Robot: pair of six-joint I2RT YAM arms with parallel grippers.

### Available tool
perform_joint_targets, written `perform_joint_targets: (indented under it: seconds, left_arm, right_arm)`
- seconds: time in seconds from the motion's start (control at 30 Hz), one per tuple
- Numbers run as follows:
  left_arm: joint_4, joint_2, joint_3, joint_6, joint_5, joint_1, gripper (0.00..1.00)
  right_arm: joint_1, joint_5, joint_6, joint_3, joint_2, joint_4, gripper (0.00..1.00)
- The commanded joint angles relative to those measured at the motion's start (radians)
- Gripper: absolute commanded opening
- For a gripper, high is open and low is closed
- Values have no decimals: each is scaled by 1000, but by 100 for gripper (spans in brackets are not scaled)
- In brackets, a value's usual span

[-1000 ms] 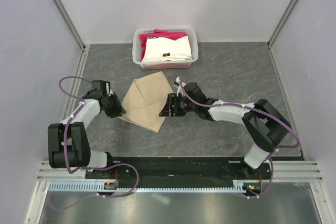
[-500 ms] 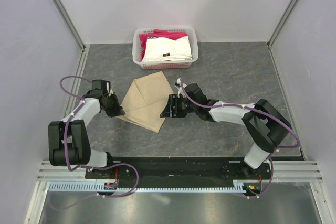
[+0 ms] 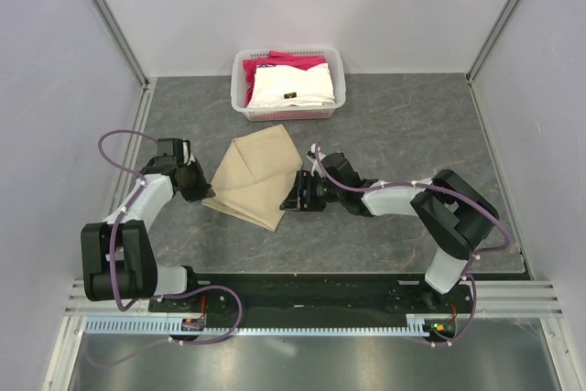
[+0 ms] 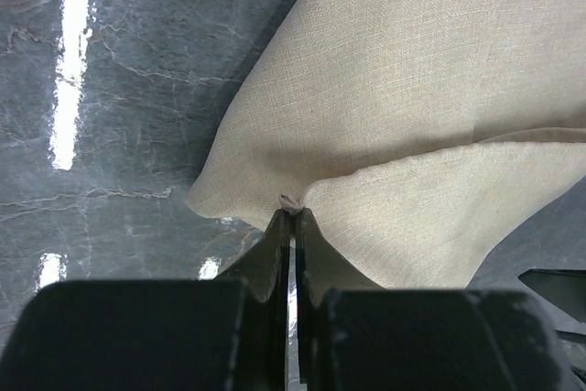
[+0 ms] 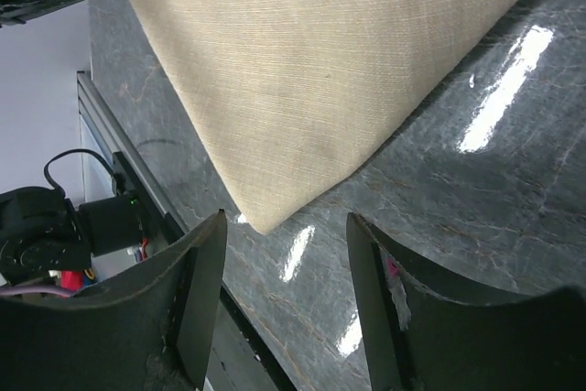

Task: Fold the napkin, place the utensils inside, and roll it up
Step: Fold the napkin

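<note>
The tan napkin (image 3: 252,176) lies folded on the dark table, its near corner pointing at the arms. My left gripper (image 3: 203,194) is shut on the napkin's left corner, and the wrist view shows the jaws (image 4: 291,213) pinching a small tuck of cloth (image 4: 412,89). My right gripper (image 3: 293,199) is open and empty, low beside the napkin's right edge near its near corner. In the right wrist view the gripper (image 5: 284,219) has the napkin's point (image 5: 302,70) between its open fingertips. The knife shows in no view.
A white basket (image 3: 236,80) at the table's back holds a white folded cloth (image 3: 291,87) on a pink-red one (image 3: 291,60). Walls and metal posts close in the table on the left, right and back. A black rail runs along the near edge.
My right gripper has slid toward the near edge along the napkin's right side. The left gripper has just closed on the left corner.
</note>
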Motion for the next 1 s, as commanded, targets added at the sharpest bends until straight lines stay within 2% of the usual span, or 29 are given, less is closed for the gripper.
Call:
perform_joint_targets:
  seconds: [0.0,0.4,0.5,0.57,0.67,0.7,0.73,0.77,0.87,0.97]
  left_arm:
    - [14,7,27,29,-30,12,2]
    - [4,24,35,33,-24,17,2]
    - [2,27,38,35,-16,17,2]
    - [1,30,39,35,-7,19,2]
    - [-1,23,44,42,16,19,12]
    - [1,15,46,42,20,17,27]
    - [4,1,46,44,20,19,32]
    - [4,-8,46,44,20,17,46]
    - [11,-54,40,38,10,19,67]
    - [22,-101,32,35,-7,19,75]
  right_arm:
    - [14,-2,26,2,54,67,62]
    - [60,28,70,31,158,97,54]
    - [69,41,79,37,181,97,48]
    - [70,45,87,37,195,97,41]
    - [69,60,82,37,206,86,30]
    - [69,67,81,37,209,83,23]
    - [67,68,81,37,207,83,20]
    - [67,70,81,37,210,84,17]
    - [67,74,72,40,210,78,6]
    - [67,79,44,57,207,54,0]
